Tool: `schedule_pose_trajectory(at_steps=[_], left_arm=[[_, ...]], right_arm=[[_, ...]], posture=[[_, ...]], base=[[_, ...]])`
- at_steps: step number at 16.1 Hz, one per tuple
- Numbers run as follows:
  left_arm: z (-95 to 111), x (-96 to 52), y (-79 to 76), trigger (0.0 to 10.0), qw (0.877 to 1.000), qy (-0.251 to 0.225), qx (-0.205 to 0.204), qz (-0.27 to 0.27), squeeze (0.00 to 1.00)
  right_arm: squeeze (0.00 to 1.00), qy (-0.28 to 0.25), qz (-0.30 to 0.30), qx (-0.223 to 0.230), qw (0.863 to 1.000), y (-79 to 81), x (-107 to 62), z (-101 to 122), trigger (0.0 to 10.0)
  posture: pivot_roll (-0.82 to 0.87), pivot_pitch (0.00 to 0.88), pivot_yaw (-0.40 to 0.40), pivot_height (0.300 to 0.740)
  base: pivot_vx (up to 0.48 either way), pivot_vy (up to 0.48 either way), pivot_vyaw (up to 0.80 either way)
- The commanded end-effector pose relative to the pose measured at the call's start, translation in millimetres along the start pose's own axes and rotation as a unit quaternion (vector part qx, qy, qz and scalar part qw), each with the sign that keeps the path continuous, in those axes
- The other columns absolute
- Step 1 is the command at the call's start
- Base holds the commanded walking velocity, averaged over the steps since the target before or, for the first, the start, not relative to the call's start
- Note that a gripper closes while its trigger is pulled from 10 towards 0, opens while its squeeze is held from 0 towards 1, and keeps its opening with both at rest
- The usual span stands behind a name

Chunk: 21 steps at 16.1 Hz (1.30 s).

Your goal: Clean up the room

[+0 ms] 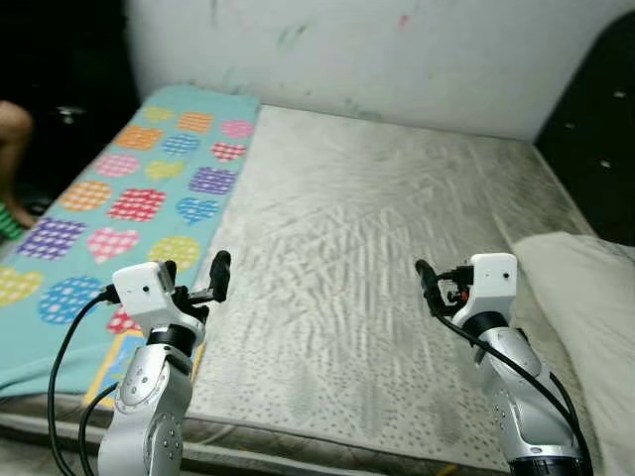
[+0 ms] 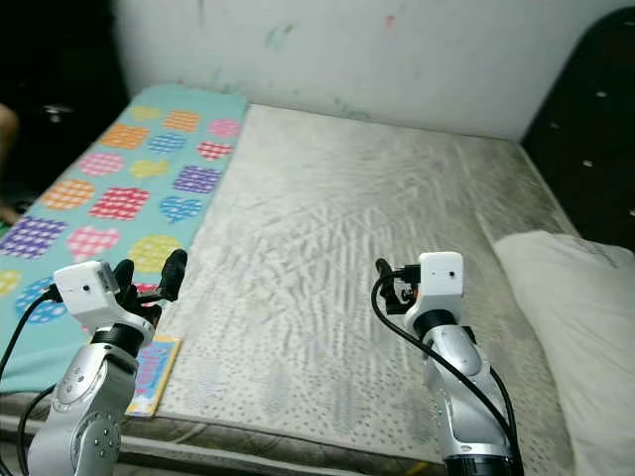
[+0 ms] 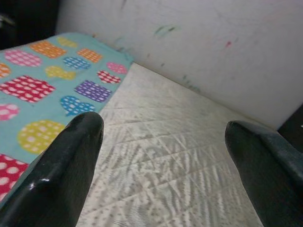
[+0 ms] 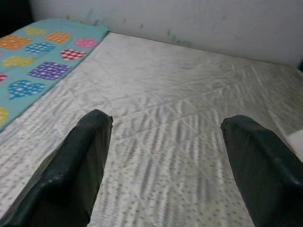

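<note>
One mattress (image 1: 377, 248), one heart-print blanket (image 1: 129, 188), one pillow (image 1: 585, 297), two claws: left claw (image 1: 195, 273), right claw (image 1: 429, 285).

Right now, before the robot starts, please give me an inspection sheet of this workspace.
Surface: bare quilted mattress, wrinkled.
Job's things: teal blanket with coloured hearts along the robot's left side; white pillow at right edge.
Clutter: a small colourful book at the near edge, by the left arm.
Grippers: left gripper and right gripper both open, raised over the mattress, empty.
Cables: black cables loop along both arms.
Surroundings: marked white wall; dark headboard; a person's leg at far left.
</note>
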<state>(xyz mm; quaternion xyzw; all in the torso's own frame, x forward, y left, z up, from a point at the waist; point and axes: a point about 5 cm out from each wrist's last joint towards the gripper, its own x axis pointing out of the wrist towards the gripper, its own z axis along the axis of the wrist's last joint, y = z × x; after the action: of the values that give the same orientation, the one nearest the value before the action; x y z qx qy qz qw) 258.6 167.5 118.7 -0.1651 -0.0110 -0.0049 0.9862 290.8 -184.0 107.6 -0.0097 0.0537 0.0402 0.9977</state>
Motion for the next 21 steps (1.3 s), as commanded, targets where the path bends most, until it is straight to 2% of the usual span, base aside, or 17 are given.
schedule_pose_trajectory(at_steps=[1,5,7,15,21], left_arm=[[-1.6,0.7,-5.2,10.0,1.0,0.007,0.002,-0.012,0.0],[-2.1,1.4,-5.2,10.0,1.0,0.008,-0.008,-0.009,0.0],[-2.1,1.7,-5.5,10.0,1.0,0.008,-0.01,-0.011,0.0],[-2.1,1.9,-6.7,10.0,1.0,0.005,-0.007,-0.013,0.0],[1.2,0.6,-8.9,10.0,0.999,-0.01,-0.015,-0.027,0.0]], right_arm=[[0.0,-0.002,0.002,0.0,1.0,-0.7,0.7,2.4,10.0],[0.0,0.001,0.002,0.003,1.0,-0.3,1.0,1.4,10.0],[0.0,0.0,0.003,0.003,1.0,-0.3,1.0,1.6,10.0],[0.0,-0.004,0.012,-0.001,1.0,1.0,2.8,3.1,10.0],[0.0,-0.004,0.02,-0.005,1.0,2.0,3.6,2.5,10.0]], posture=[[-0.04,0.0,-0.062,0.74],[-0.04,0.0,-0.063,0.74],[-0.04,0.0,-0.065,0.74],[-0.03,0.0,-0.068,0.74],[-0.04,0.0,-0.068,0.74]], base=[[0.0,0.0,0.0],[0.0,0.0,-0.5],[0.0,0.446,-0.67],[0.0,0.46,0.0],[0.0,0.0,0.0]])
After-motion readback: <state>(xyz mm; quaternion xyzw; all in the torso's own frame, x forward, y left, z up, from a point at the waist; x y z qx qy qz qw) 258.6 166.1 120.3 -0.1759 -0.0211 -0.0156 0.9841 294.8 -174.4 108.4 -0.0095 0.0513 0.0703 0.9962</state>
